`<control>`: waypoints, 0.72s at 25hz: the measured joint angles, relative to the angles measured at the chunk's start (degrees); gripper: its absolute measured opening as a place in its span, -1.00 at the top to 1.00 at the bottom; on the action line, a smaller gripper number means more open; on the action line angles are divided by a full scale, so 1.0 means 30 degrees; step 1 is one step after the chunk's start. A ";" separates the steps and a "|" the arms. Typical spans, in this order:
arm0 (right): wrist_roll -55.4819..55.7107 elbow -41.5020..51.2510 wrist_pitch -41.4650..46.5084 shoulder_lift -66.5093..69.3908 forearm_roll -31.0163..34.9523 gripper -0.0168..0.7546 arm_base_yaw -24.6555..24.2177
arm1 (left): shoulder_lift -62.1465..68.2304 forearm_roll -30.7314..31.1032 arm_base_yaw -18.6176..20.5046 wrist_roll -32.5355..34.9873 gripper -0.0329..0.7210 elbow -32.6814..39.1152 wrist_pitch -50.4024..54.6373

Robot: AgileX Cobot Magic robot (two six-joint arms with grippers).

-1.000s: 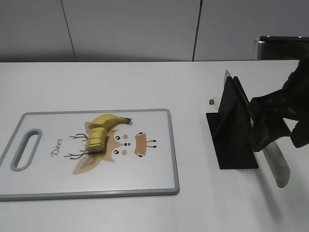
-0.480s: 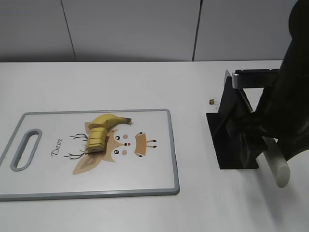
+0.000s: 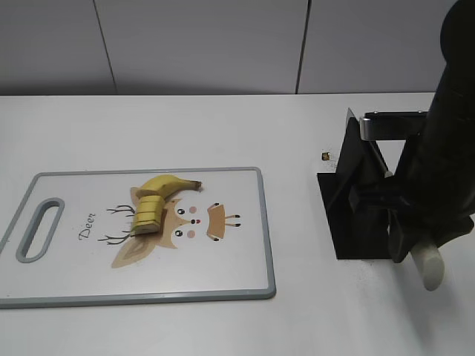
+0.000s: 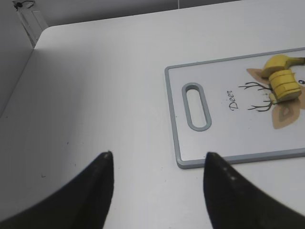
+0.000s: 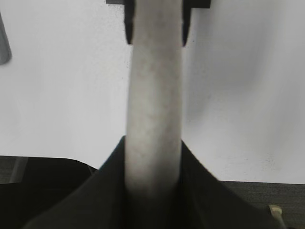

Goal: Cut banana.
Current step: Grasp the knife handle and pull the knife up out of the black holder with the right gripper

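White table (image 3: 223, 126), banana (image 3: 152, 204) already sliced.
Right gripper (image 5: 153, 179) clasps the knife (image 5: 155, 100) at its stand (image 3: 356, 215), likely taking it; left gripper (image 4: 157, 167) spread, idle.

The banana (image 3: 157, 199) is bright yellow with paler cut faces, lying on a white cutting board (image 3: 237, 274) edged in grey and printed with a tan cartoon deer and black script. The knife stand (image 3: 355, 200) is matte black, the knife handle (image 5: 155, 109) a speckled off-white, all on a plain white table (image 3: 223, 126).
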 joint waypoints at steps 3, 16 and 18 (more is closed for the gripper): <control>0.0140 0.0000 0.0000 -0.0225 0.0073 0.54 0.0000 | 0.0000 0.0000 0.0000 0.0000 -0.63 0.0000 0.0000; 0.1037 0.0000 0.0087 -0.4073 -0.0079 0.54 0.0000 | 0.0000 0.0000 0.0000 0.0000 -0.63 0.0000 0.0000; 0.1135 -0.0049 0.0265 -0.4692 -0.0290 0.54 0.0000 | 0.0000 0.0000 0.0000 0.0000 -0.63 0.0000 0.0000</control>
